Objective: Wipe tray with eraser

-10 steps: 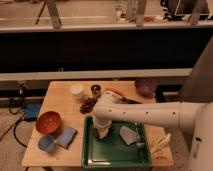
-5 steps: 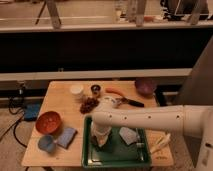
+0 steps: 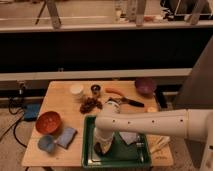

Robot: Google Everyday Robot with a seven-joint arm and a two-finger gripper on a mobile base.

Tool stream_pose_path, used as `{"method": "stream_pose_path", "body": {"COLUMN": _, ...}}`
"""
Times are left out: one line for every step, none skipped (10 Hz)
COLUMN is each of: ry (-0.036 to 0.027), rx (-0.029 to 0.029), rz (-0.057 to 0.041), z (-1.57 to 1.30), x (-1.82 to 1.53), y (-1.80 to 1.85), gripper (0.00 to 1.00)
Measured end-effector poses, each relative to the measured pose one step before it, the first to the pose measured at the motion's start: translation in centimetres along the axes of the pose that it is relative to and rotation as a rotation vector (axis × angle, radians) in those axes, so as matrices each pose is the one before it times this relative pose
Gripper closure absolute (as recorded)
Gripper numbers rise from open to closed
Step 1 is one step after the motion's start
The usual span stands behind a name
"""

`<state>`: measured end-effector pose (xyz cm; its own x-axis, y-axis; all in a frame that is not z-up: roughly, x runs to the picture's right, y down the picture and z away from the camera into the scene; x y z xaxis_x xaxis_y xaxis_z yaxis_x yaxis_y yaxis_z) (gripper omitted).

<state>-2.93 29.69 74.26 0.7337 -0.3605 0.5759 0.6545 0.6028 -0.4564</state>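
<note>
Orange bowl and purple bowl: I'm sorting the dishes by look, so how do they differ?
The orange bowl sits at the left of the table, towards the front; the purple bowl sits at the far right corner. The orange bowl looks wider than the purple bowl. Both are round and upright. The pincer is down inside the tray, touching neither.

We see a dark-green tray (image 3: pixel 128 153), a white arm (image 3: pixel 150 123) whose pale gripper (image 3: pixel 102 145) sits at the tray's 8 o'clock, an orange bowl (image 3: pixel 48 121), a blue pad (image 3: pixel 66 136), a purple bowl (image 3: pixel 145 86) at 2 o'clock on the tan table (image 3: pixel 60 102).
</note>
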Motion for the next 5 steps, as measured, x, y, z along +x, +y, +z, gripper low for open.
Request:
{"method": "stream_pose_path", "body": {"ry": -0.00307, "rx": -0.00193, "rz": -0.01001, "z": 0.061, "x": -0.101, "y": 0.094, "gripper": 1.00}}
{"method": "stream_pose_path", "body": {"ry": -0.00252, "rx": -0.00259, "rz": -0.01332, "z": 0.114, "x": -0.307, "y": -0.045, "gripper": 1.00}}
{"method": "stream_pose_path", "body": {"ry": -0.00212, "rx": -0.00465, "rz": -0.01442, "z": 0.150, "x": -0.371, "y": -0.082, "gripper": 1.00}}
{"method": "stream_pose_path", "body": {"ry": -0.00232, "rx": -0.00335, "rz": -0.00763, "z": 0.130, "x": -0.229, "y": -0.040, "gripper": 1.00}}
{"method": "stream_pose_path", "body": {"ry": -0.00313, "rx": -0.00303, "rz": -0.00797, "z": 0.200, "x": -0.244, "y": -0.139, "gripper": 1.00}}
